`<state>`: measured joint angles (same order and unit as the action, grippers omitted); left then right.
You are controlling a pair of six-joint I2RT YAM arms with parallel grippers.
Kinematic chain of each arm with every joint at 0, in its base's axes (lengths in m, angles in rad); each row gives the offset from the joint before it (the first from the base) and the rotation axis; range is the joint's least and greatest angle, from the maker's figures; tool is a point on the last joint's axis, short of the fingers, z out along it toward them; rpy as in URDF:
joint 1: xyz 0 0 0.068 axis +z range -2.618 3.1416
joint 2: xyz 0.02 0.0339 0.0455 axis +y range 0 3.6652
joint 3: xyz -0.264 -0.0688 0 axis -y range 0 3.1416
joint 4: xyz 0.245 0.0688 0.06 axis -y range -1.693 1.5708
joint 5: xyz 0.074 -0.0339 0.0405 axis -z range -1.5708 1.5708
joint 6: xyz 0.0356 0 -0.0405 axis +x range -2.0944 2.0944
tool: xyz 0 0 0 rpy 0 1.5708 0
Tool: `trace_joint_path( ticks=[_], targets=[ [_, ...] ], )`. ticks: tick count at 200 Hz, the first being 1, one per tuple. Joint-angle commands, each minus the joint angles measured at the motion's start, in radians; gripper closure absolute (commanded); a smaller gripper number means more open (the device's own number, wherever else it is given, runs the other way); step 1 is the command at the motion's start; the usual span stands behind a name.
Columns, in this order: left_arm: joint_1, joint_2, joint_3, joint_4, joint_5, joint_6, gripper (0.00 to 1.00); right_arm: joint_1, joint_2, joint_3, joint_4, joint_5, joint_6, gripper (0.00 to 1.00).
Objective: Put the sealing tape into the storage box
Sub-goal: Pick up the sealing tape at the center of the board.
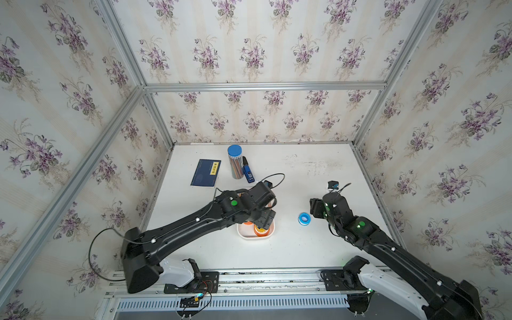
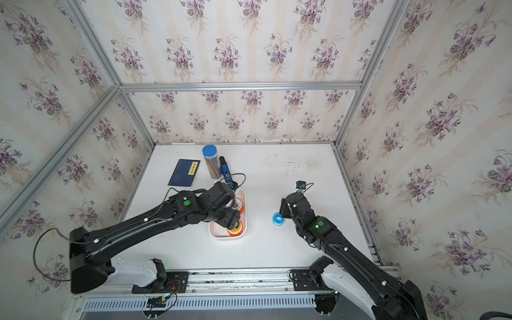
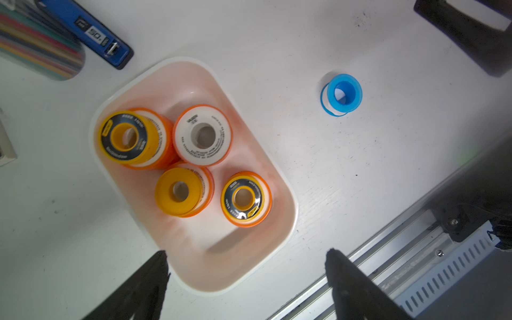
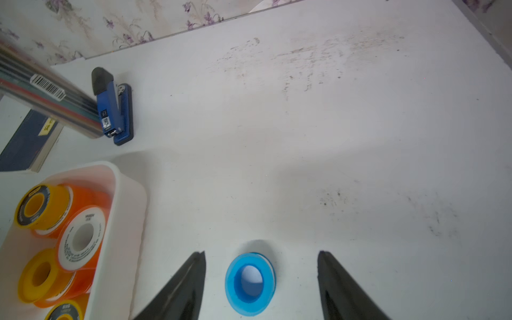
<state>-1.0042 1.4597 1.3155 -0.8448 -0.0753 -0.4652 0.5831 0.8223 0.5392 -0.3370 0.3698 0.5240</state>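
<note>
Task item: small blue plastic spool of white sealing tape (image 1: pixel 304 219), alone on the white tabletop (image 1: pixel 304 171), right of centre in both top views, well apart from the box.
Destination: shallow white plastic storage box (image 1: pixel 253 237) with rounded corners, low centre of the frame, already holding about seven orange and yellow tape spools (image 3: pixel 180 194).
Right gripper (image 4: pixel 260 253): jaws spread, nothing held. The wrist view shows the blue spool between the two black fingers, touching neither.
Spool axis: upright, core hole facing up; a squeeze across its round sides looks suitable.
Nearer arm: the right, just right of the spool in the frame.
Left gripper (image 3: pixel 247 252): spread wide, empty, over the box's near end.
Writing: spool face print too small to read. The label on the blue stapler (image 4: pixel 113 110) is illegible. The clear pencil tube (image 4: pixel 41 94) bears a barcode. The yellow label on the dark blue booklet (image 1: pixel 205 173) is unreadable.
</note>
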Motion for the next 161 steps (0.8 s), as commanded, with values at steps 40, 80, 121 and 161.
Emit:
trace_joint_path(
  ticks=[40,80,121,161],
  targets=[
    [-0.107,0.442,0.376,0.011,0.058,0.053,0.14,-0.031,-0.241,-0.185,0.065,0.171,0.121,0.33],
    [-0.109,0.625,0.527,-0.004,0.093,0.051,0.15,-0.069,-0.290,-0.258,0.088,0.199,0.169,0.34],
    [-0.109,0.756,0.638,-0.032,0.069,0.064,0.17,-0.072,-0.346,-0.293,0.105,0.187,0.165,0.34],
    [-0.108,0.869,0.725,-0.050,0.054,0.056,0.20,-0.072,-0.345,-0.294,0.102,0.188,0.169,0.34]
  ],
)
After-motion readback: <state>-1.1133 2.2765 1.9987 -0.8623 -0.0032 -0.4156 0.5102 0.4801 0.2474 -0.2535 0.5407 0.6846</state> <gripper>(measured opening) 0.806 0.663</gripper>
